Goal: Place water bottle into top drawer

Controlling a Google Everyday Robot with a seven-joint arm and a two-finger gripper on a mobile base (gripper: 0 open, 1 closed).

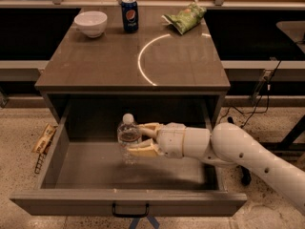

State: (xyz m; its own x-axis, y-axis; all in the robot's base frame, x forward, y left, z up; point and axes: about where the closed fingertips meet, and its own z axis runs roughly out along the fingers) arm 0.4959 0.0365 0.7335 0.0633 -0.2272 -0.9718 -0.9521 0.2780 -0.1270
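Holding item: water bottle [126, 133], upright, cap uppermost, clasped at mid-body by the gripper [135, 139], one finger on each side of the bottle.

Location: inside the open top drawer [128, 202], a little left of its centre, nearer its back wall than its front. The base looks to hang just above the drawer floor (contact cannot be confirmed).

Arm: enters over the drawer's right side and reaches across toward its middle.

Step in hand, judged: lowering and release. To do it well:
- bring the bottle straight down until its base is fully seated on the drawer floor before the fingers part
- keep it vertical, as a tall narrow bottle will likely topple if dropped or nudged
- spread the fingers wide enough to clear the label, then withdraw back toward the drawer's right side without brushing the bottle, and lift clear of the right wall.

Other items: Pepsi can [129, 14], white bowl [91, 23] and green snack bag [186, 18], all on the countertop [133, 61] above and behind the drawer, well apart from the work.
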